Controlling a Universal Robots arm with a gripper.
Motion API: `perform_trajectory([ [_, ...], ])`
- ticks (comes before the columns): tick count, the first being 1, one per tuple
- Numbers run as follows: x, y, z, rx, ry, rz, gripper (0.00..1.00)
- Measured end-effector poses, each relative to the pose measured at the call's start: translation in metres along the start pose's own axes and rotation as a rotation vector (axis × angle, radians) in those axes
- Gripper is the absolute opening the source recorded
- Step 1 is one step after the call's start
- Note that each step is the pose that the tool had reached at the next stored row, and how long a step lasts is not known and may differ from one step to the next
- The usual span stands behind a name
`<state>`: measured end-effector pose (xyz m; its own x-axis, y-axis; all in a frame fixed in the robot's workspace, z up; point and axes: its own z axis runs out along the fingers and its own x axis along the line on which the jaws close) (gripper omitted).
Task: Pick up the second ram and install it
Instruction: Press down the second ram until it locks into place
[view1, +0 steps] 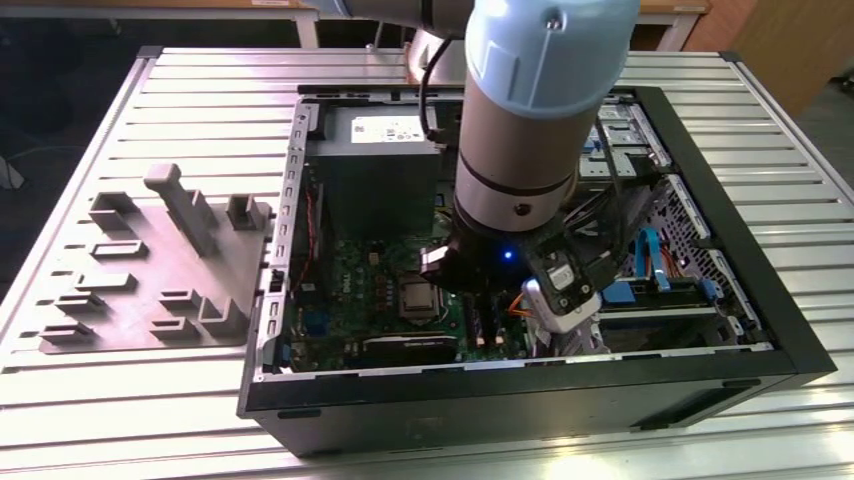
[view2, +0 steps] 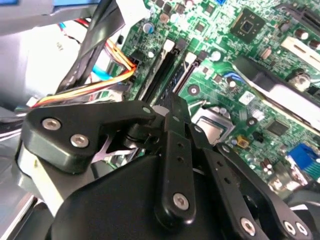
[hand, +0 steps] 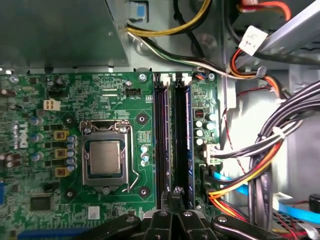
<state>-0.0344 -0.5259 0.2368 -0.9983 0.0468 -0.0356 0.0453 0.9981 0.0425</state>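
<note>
My gripper (hand: 175, 194) is low over the green motherboard (hand: 60, 100), at the near end of the two long black memory slots (hand: 161, 140). Its black fingers (view2: 172, 107) are drawn together there. The second ram (hand: 173, 140) appears as a thin dark strip seen edge-on, running from the fingertips along the slot beside the blue-edged one. In the exterior view the arm's wrist (view1: 521, 210) reaches down into the open computer case (view1: 747, 250), and the dark fingers show below it at the memory slots.
The processor socket (hand: 104, 157) sits beside the slots. Bundles of orange, yellow, black and blue cables (hand: 250, 165) crowd the slots' other side. A grey moulded holder tray (view1: 160, 270) with upright tabs lies on the slatted table at the exterior view's left.
</note>
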Motion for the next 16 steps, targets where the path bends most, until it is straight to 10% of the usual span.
perform_trajectory([
  [9, -0.0001, 0.0018, -0.0026, -0.0023, 0.0002, 0.0, 0.1],
  [16, 0.001, 0.0232, -0.0008, -0.0028, 0.0001, 0.0, 0.1],
])
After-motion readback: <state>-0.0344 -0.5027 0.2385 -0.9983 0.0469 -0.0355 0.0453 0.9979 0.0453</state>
